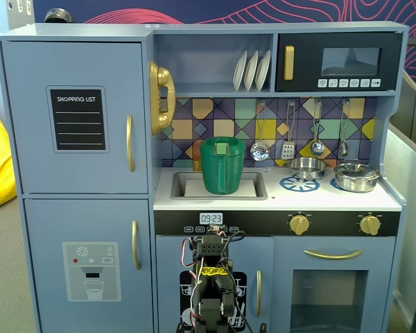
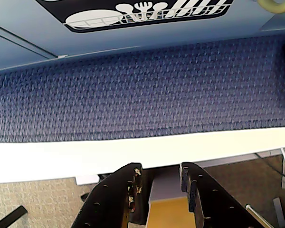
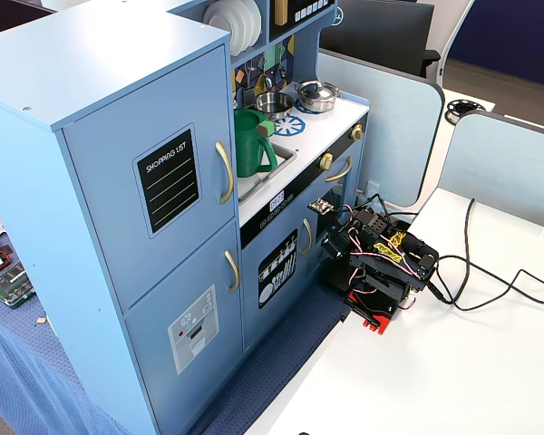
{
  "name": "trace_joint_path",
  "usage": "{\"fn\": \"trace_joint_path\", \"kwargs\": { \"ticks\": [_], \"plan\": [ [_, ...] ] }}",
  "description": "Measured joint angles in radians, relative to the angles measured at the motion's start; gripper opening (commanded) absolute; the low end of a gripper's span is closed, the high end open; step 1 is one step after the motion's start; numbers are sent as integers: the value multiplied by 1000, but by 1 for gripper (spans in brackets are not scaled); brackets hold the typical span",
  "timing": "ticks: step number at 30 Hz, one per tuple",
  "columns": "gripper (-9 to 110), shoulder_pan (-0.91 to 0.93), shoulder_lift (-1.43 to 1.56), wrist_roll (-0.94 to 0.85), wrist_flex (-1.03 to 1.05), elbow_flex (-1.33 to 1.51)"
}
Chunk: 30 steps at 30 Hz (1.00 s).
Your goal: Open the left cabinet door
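The left cabinet door is a large pale blue-grey panel with a black "SHOPPING LIST" chalkboard and a curved vertical gold handle. It stands shut at the upper left of the toy kitchen. It also shows in the other fixed view, with its handle. My arm sits folded low in front of the kitchen's lower middle, far below and to the right of that handle; it also shows in the other fixed view. In the wrist view my gripper has its jaws a little apart and holds nothing.
Below the door is a blue door with a dispenser graphic. A small door with a dish-rack picture is just ahead of the gripper. A green pitcher stands in the sink. A blue mat and the white table lie below. Cables trail right.
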Motion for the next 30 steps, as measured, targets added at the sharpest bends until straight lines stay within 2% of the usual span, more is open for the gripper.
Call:
{"fn": "trace_joint_path", "kwargs": {
  "ticks": [21,25,30],
  "plan": [
    [1,8,0,0,0,0],
    [1,6,0,-54,3,2],
    [1,-75,0,-28,-6,2]
  ]
}}
